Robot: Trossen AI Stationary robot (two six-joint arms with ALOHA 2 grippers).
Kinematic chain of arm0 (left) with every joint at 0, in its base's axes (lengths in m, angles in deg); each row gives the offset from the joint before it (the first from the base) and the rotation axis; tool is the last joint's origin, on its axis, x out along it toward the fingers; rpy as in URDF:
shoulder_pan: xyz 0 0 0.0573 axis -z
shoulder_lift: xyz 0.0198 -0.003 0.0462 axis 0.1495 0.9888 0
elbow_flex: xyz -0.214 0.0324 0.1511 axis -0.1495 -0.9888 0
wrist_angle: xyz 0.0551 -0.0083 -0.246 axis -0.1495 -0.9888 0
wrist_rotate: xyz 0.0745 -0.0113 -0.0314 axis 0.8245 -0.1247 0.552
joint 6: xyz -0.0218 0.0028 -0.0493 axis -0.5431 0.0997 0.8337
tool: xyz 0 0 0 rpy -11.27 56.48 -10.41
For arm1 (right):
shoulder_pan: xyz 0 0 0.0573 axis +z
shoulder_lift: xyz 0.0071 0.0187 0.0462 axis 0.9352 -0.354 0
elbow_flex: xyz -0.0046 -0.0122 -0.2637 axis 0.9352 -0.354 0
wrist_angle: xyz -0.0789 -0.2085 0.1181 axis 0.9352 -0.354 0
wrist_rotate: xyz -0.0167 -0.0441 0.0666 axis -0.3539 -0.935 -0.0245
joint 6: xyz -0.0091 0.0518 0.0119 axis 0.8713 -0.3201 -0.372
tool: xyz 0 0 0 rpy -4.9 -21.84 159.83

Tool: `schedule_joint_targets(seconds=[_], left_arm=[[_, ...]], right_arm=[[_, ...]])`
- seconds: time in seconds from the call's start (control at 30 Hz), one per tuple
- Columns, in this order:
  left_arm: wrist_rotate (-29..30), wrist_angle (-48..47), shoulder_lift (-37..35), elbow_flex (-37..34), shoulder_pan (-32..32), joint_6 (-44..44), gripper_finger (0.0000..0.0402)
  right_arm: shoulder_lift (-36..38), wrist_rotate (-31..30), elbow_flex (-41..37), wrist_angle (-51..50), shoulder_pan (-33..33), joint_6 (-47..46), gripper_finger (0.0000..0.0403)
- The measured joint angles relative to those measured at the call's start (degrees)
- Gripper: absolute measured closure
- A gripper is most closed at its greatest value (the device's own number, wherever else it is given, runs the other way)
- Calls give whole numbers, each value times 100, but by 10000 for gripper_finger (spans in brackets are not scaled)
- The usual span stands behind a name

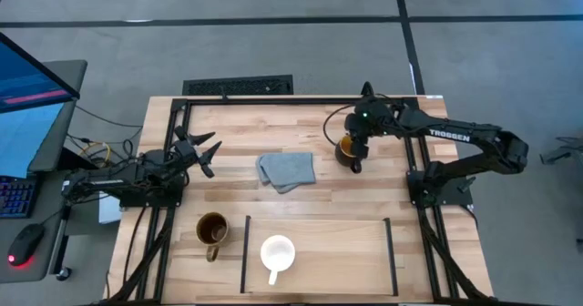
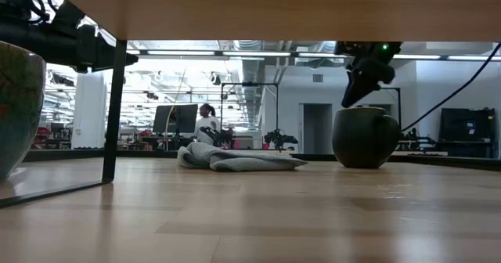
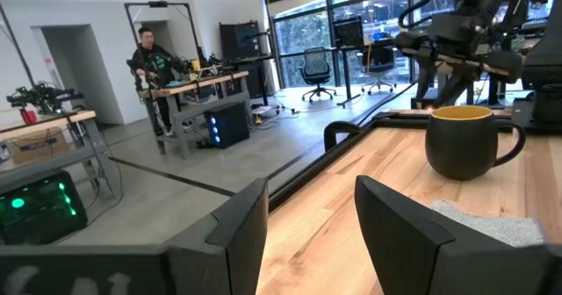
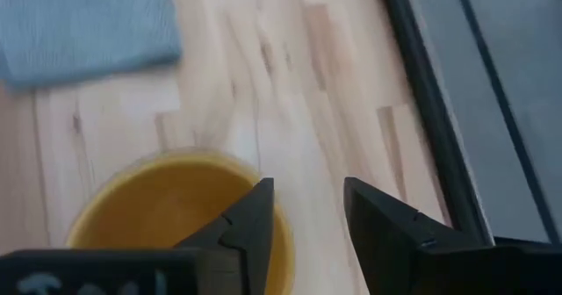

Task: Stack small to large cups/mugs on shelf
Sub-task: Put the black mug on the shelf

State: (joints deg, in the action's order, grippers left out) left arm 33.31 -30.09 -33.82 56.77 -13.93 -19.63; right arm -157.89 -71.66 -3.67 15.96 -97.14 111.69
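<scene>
The medium dark mug with a yellow-orange inside (image 1: 346,149) stands on the table right of the grey cloth (image 1: 287,170). My right gripper (image 1: 355,151) is open just above the mug's rim. In the right wrist view (image 4: 307,190) one finger is over the yellow inside (image 4: 167,212) and the other is outside the rim. The low view shows the gripper (image 2: 356,95) over the mug (image 2: 364,138). The small white mug (image 1: 278,253) stands on the shelf (image 1: 337,251) between the two black bars. The brownish-gold mug (image 1: 212,231) stands left of the left bar. My left gripper (image 1: 206,151) is open and empty at the table's left.
The grey cloth lies crumpled at the table's middle and also shows in the low view (image 2: 235,160). The black frame (image 1: 273,99) runs along the table's far and side edges. The shelf's black bars (image 1: 246,251) stand upright. A person sits at a desk in the room behind (image 3: 149,58).
</scene>
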Motion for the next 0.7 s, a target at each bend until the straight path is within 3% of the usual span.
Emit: schedule_joint_targets(seconds=[0.5, 0.7], left_arm=[[0, 0, 2, 0, 1, 0, 236], [0, 0, 0, 0, 1, 0, 236]], right_arm=[[-14, 38, 0, -416, 12, 93, 269], [-533, 19, 104, -449, 105, 191, 279]])
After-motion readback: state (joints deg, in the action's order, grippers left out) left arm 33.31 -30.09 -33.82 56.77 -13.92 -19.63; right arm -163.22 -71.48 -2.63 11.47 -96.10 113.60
